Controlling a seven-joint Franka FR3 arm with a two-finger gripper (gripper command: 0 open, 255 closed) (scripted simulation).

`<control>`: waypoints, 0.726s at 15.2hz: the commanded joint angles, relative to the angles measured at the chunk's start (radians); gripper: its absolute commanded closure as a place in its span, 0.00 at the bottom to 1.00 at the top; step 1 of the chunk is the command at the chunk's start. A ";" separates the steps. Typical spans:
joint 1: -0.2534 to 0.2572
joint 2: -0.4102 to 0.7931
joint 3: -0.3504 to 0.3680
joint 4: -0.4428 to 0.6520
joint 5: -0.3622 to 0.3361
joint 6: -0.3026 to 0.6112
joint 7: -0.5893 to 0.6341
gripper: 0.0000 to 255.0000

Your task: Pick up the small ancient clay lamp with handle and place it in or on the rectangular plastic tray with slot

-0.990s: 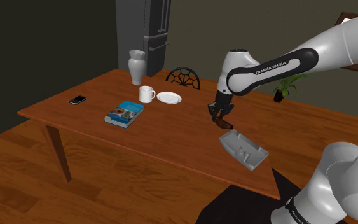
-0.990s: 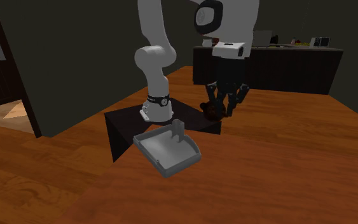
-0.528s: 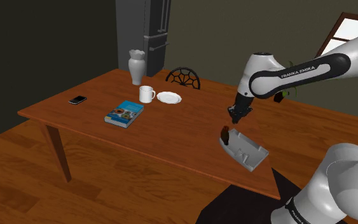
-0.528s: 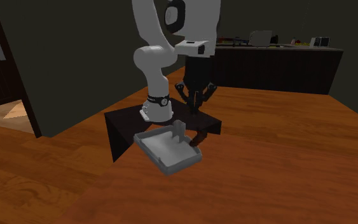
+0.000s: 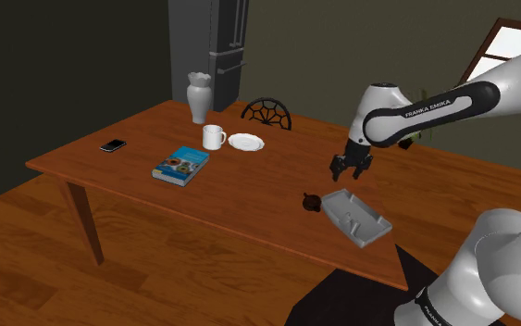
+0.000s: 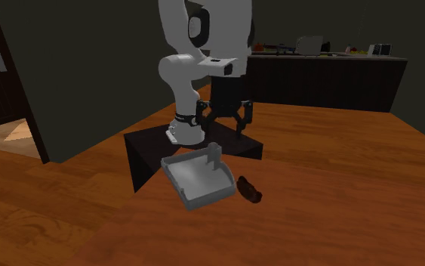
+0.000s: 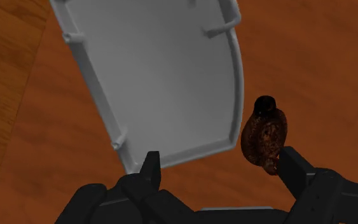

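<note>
Wood counter, reddish-brown, stands on a plank floor before dark walls in the shoulder view. The white arm reads "FRANKA EMIKA". The jaws hang wide apart, gripping nothing, above the grey tray. The brown lamp lies on the counter at the tray's nine o'clock.

In the second exterior view it lies at the tray's four o'clock.

In the wrist view it lies just outside the tray's rim.

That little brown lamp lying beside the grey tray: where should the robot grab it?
Probably take the lamp across its rounded body, coming from straight above. It lies flat on the table, longer than wide, close beside the tray.
</note>
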 commanded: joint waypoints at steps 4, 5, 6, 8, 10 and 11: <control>0.070 0.236 -0.032 0.089 0.185 0.119 -0.073 0.00; 0.079 0.285 -0.030 0.113 0.233 0.135 -0.095 0.00; 0.083 0.334 -0.025 0.138 0.282 0.149 -0.118 0.00; 0.082 0.429 -0.005 0.192 0.379 0.169 -0.164 0.00; 0.067 0.519 0.027 0.252 0.465 0.180 -0.202 0.00; 0.057 0.562 0.044 0.284 0.503 0.183 -0.217 0.00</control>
